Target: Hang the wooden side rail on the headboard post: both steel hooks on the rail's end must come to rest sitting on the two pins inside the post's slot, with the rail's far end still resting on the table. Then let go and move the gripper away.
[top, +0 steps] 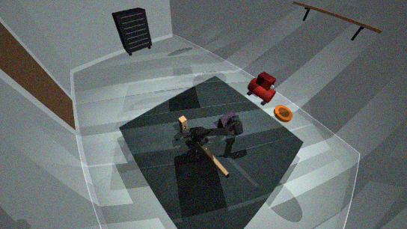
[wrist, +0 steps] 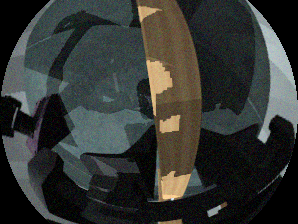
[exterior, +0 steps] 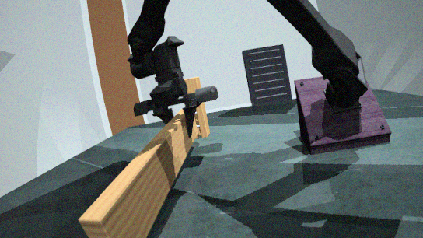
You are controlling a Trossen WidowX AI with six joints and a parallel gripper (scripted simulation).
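The wooden side rail (top: 215, 161) (exterior: 136, 194) (wrist: 182, 90) runs lengthwise, narrow edge up, toward the light wooden headboard post (top: 182, 120) (exterior: 193, 84). My gripper (exterior: 180, 128) is shut on the rail near its post-side end, with one finger on each side. In the exterior view that end appears close to the post's face. Small pale metal bits show low at the post, but whether they are hooks or pins, and whether hooks sit on pins, cannot be told. The rail's other end is low over the table; its contact there is not visible.
A purple base block (top: 225, 120) (exterior: 311, 117) carries the arm beside the rail on the dark tabletop (top: 262, 150) (exterior: 249, 155). Beyond the table are a black cabinet (top: 132, 30) (exterior: 267, 74), a red machine (top: 262, 90) and an orange ring (top: 277, 114).
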